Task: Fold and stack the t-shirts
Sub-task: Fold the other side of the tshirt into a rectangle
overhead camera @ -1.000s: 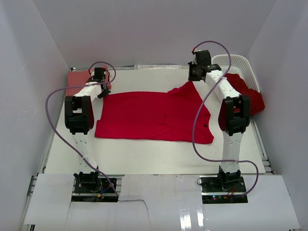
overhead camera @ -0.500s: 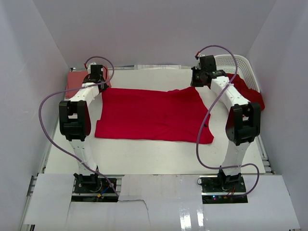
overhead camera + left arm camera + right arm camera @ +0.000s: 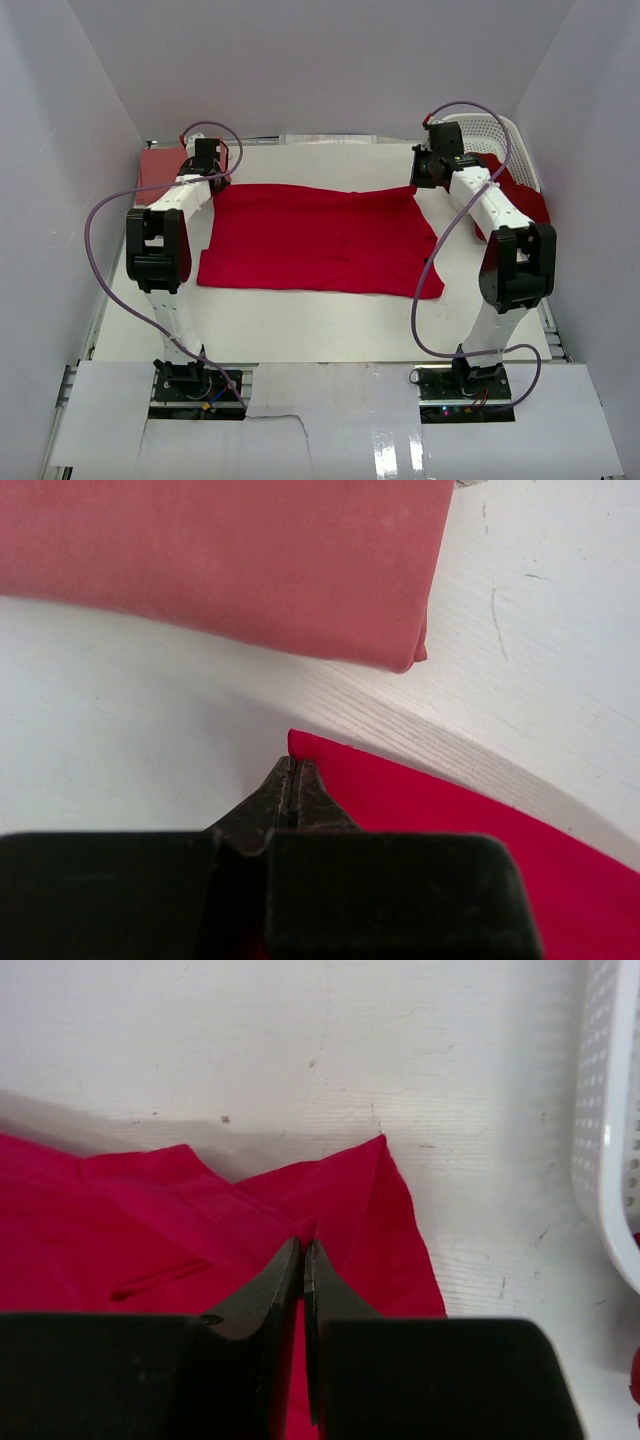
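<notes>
A crimson t-shirt [image 3: 315, 238] lies spread across the table's middle. My left gripper [image 3: 212, 183] is shut on its far left corner [image 3: 300, 745], seen pinched at the fingertips in the left wrist view. My right gripper [image 3: 421, 182] is shut on its far right corner [image 3: 310, 1228], with a small pucker of cloth between the tips. A folded salmon-pink t-shirt [image 3: 160, 165] lies at the far left; it also shows in the left wrist view [image 3: 230, 565]. More crimson t-shirts [image 3: 522, 195] hang out of the basket at the right.
A white lattice basket [image 3: 495, 130] stands at the far right; its wall shows in the right wrist view [image 3: 605, 1120]. White enclosure walls ring the table. Purple cables loop from both arms.
The right gripper has drawn the shirt's far edge outward. The raised right corner is still held up and the far edge is now stretched straighter.
</notes>
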Robot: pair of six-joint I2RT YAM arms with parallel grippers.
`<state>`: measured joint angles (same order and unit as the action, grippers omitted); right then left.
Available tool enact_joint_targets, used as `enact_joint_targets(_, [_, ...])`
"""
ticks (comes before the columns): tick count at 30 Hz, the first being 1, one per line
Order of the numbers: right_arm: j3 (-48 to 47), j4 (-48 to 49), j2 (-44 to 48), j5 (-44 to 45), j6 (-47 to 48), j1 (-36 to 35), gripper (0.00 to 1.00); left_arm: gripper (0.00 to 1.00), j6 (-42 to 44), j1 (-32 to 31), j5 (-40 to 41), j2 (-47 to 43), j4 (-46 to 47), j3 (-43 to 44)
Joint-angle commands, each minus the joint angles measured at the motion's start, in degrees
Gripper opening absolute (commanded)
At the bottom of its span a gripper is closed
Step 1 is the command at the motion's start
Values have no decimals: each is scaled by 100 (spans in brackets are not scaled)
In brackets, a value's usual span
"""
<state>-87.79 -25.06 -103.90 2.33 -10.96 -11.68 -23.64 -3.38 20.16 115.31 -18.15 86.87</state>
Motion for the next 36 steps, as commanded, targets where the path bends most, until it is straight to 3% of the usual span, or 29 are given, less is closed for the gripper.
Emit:
enact_joint_targets(1, [-72, 221, 361, 110, -29, 148, 8, 0, -71, -5, 128, -351, 154, -30])
enact_joint_targets(23, [1800, 695, 1381, 75, -152, 245, 8, 0, -457, -5, 734, -614, 242, -566])
enact_joint_targets(36, [2266, 933, 1565, -136, -249, 245, 8, 0, -273, -242, 1297, -1106, 479, -1023])
